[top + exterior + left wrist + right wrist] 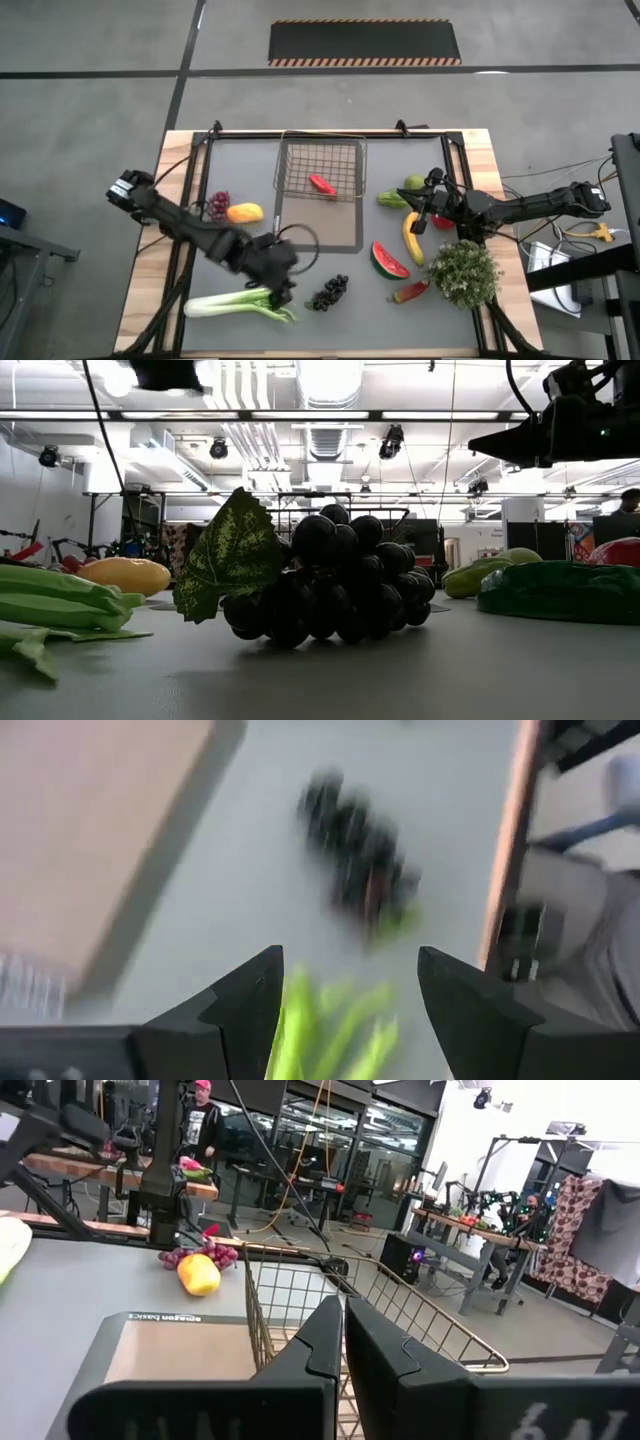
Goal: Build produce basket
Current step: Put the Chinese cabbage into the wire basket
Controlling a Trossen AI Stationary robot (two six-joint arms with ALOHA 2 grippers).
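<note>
Produce: my left gripper (283, 291) hangs over the leek (235, 303), fingers spread, holding nothing.

The leek's green leaves lie right under my parted fingers (245, 1010), and the dark grapes (329, 291) sit just beside them on the grey mat (250, 200). The basket (320, 167) stands well apart at the table's far side, with a red pepper (322, 184) in it. My right gripper (424, 214), pinched shut and empty, hovers by the banana (411, 238).
</note>
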